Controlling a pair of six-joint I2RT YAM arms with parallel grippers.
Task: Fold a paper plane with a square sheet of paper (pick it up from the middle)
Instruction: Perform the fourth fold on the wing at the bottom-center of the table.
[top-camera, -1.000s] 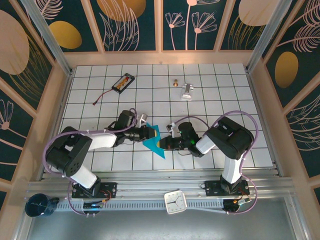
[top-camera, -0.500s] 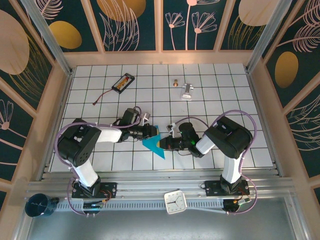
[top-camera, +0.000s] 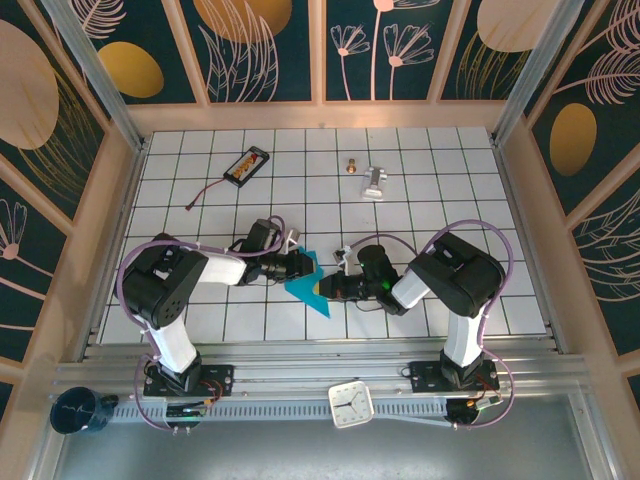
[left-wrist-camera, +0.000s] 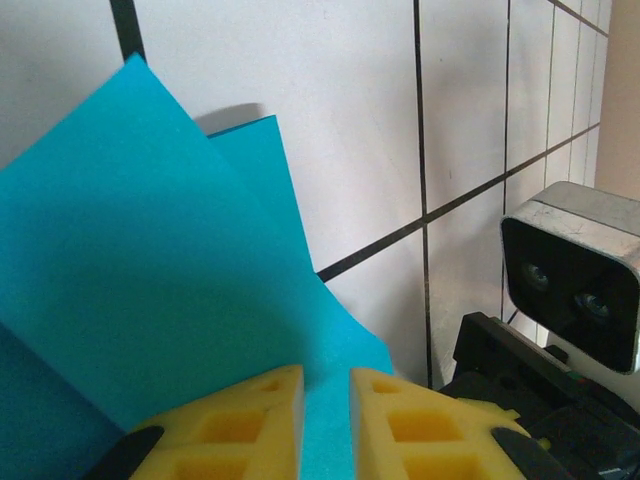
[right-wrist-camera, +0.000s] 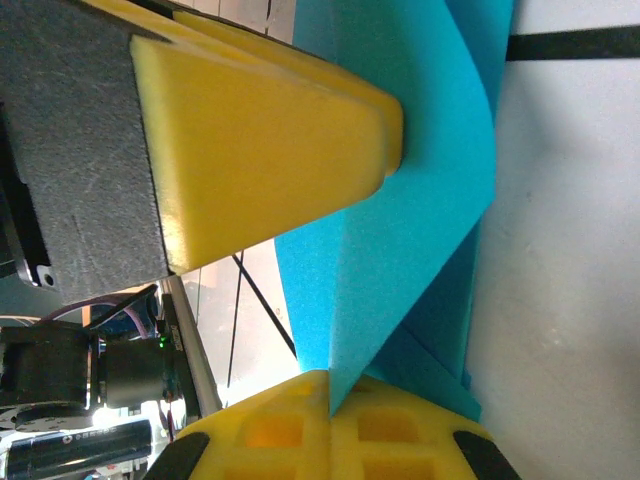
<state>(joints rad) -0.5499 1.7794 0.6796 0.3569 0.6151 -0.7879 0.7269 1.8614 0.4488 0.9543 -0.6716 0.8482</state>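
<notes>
Tiled worktop: left claw has crept onto the paper, nearly closed (grip unclear), right claw pinching it, still mid-fold.

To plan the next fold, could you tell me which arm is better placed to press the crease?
Probably left: the left end effector sits slightly open over the teal paper, free to press, while the right end effector is shut on it.

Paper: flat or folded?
Folded. The paper shows overlapping layers and a crease in both wrist views; from above, a narrow wedge, not a square.
</notes>
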